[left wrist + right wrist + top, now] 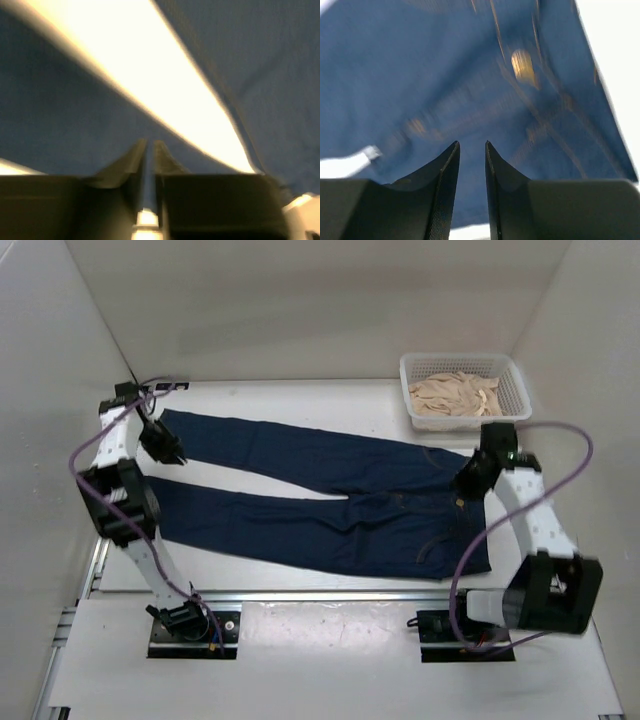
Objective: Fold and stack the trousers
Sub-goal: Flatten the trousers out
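- Trousers point(380, 525): dark navy denim, flat on the white table point(300, 400). Legs splay in a V toward the left; waistband at the right.
- Left gripper point(170, 452): over the far leg's cuff end. The left wrist view shows its jaws, a thin slit apart and empty.
- Right gripper point(466, 486): at the waistband. Its wrist view shows jaws slightly apart and empty, plus blurred tan stitching.

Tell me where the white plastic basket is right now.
Top external view: the white plastic mesh basket sits at the far right corner of the white table, just beyond the waistband end of the dark navy denim jeans.
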You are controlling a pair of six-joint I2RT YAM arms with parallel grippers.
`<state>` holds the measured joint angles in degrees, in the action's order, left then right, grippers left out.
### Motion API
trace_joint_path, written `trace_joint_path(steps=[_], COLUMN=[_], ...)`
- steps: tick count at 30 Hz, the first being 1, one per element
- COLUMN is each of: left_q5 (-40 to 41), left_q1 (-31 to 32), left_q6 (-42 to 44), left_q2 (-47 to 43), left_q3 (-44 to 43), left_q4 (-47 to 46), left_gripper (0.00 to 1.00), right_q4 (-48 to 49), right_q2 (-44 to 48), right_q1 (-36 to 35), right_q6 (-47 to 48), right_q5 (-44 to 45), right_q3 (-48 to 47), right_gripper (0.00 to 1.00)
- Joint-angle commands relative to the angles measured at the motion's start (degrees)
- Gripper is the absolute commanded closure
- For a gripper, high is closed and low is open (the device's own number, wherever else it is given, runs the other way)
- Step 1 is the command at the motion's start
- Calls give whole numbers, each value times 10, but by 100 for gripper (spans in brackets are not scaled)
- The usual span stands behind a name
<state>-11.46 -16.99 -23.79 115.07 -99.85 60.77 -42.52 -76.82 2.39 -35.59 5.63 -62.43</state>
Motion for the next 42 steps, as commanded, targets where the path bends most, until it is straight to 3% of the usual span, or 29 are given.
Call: trace_joint_path(steps=[1,3,7,10,19,27,31,36,39,42], left_q5=[-11,-17,-42,-37,-11,-22,-37,-37,-13,12], left_q1=[13,28,35,35,55,79,90,90,90,85], left_q6=[11,11,-2,-8,-20,-11,1,1,1,12], left_q2=[-141,-163,-169,-136,-23,125,187,269,209,112], left_q3=[129,180,289,295,187,11,-94,-296,-301,-211], left_q4=[-37,-43,-80,-95,-96,-38,-4,75,77,52], left_gripper=[83,88,88,88,88,87,86,86,82,81], right_q4=[-50,-67,-84,-57,24,-2,-24,-52,-52,-52], right_q2=[81,123,132,92,-119,-243,-243,-216,-132,-38], right_q1=[-8,-8,-14,-14,-14,-14,-9,2,-3,-3], right_q6=[-36,-51,-84,-96,-120,-139,-139,-115,-94,-74], right_q5=[-59,-76,-91,-100,-55,-10,20,33,52,52], right_q3=[105,143,215,229,173,-1,-58,-101,-56,15], right_gripper=[68,65,59,59,59,60,58,56,53,53])
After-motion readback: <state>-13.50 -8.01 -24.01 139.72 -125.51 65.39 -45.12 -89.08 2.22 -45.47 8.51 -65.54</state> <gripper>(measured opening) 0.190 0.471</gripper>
